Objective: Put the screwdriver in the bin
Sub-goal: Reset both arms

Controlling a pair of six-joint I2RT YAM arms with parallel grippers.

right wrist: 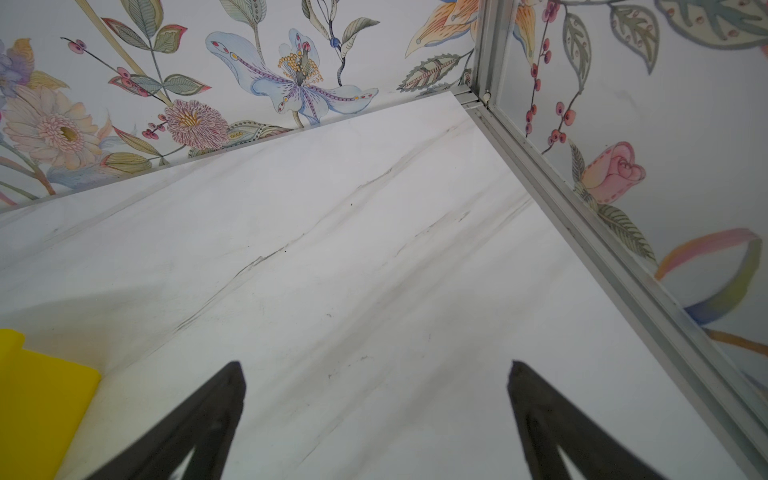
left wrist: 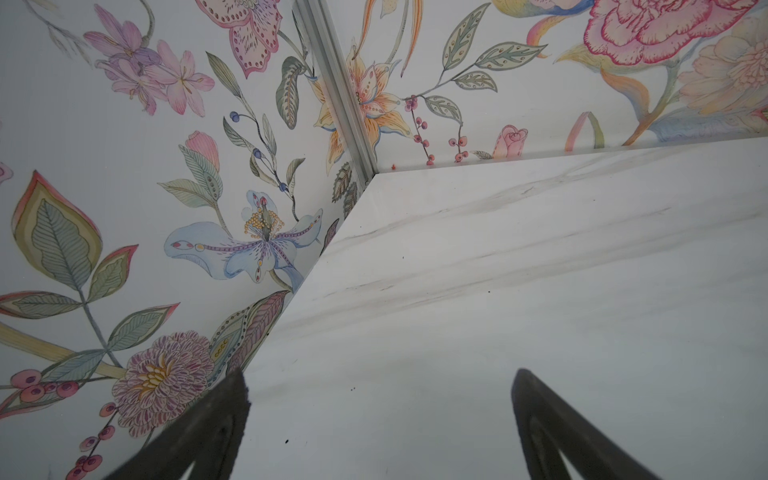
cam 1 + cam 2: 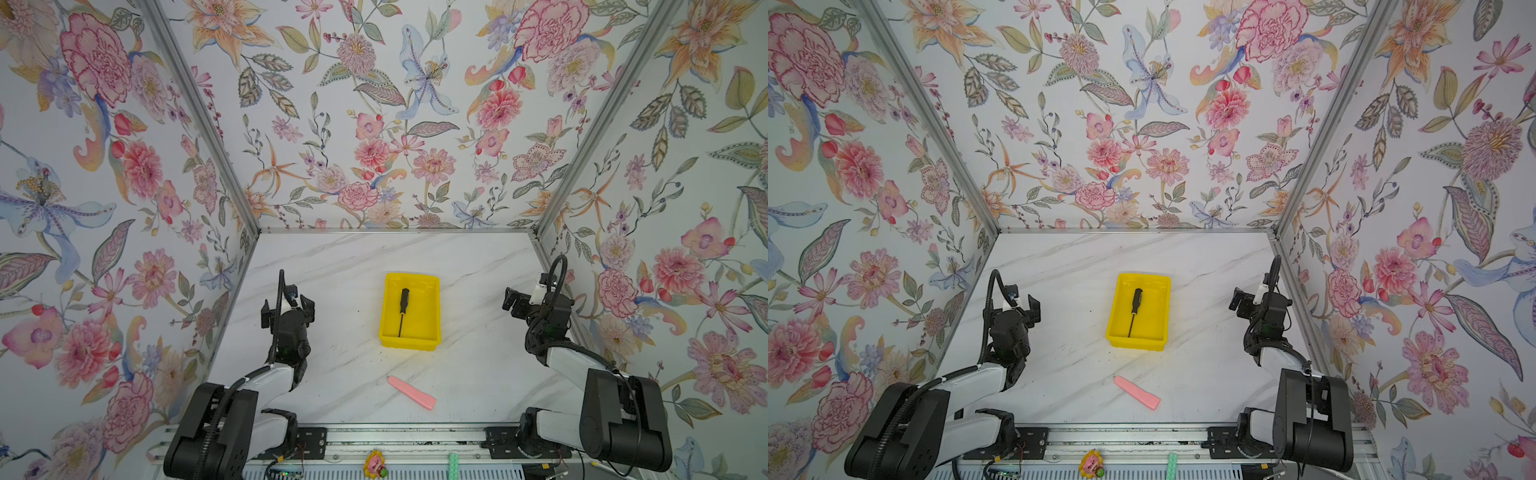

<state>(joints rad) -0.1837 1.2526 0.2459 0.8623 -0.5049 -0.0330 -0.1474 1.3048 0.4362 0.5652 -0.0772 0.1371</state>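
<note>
You have the screwdriver (image 3: 404, 309) lying flat inside the bin (image 3: 424, 316), as both top views show. It runs along the bin's length, a little left of the middle. The black handle points toward the back wall and the thin shaft toward the arm bases. The shaft tip ends close to the bin's near wall; you cannot tell whether it touches.

The bin sits on the bench (image 3: 353, 257), roughly midway between the two arms and apart from both.

Your left tool (image 2: 379, 380) is released. In the left wrist view its two dark fingers (image 2: 216, 419) stand wide apart with only bare bench between them. That view looks toward the corner where the flowered walls (image 2: 124, 208) meet. In a top view the left tool (image 3: 286, 306) is to the left of the bin, well apart from it.

Your right tool (image 1: 374, 370) is released too. Its fingers (image 1: 540, 415) are spread wide over bare bench and grasp nothing. One yellow corner of the bin (image 1: 37, 399) shows at the edge of the right wrist view, outside the fingers and not between them. In a top view the right tool (image 3: 514, 302) is to the right of the bin, well apart and near the right wall.

A pink stick (image 3: 411, 392) lies flat and slanted on the bench. It is closer to the arm bases than the bin is, and touches neither the bin nor either tool.
</note>
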